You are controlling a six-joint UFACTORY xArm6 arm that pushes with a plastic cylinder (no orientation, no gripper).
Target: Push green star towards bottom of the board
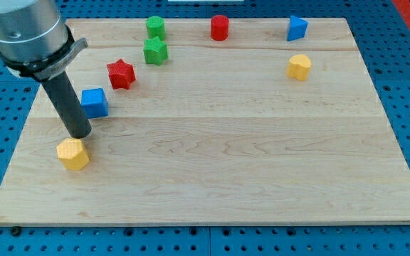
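The green star [155, 51] lies near the view's top, left of centre, just below a green cylinder [155, 28]. My tip [80, 135] stands at the view's left, far below and left of the green star. It sits just above a yellow block [72, 153] and just below-left of a blue cube [95, 102]. A red star [121, 74] lies between the blue cube and the green star.
A red cylinder [220, 28] and a blue block [297, 28] lie along the top edge of the wooden board [226, 163]. A yellow block [299, 67] lies at the upper right. A blue pegboard surrounds the board.
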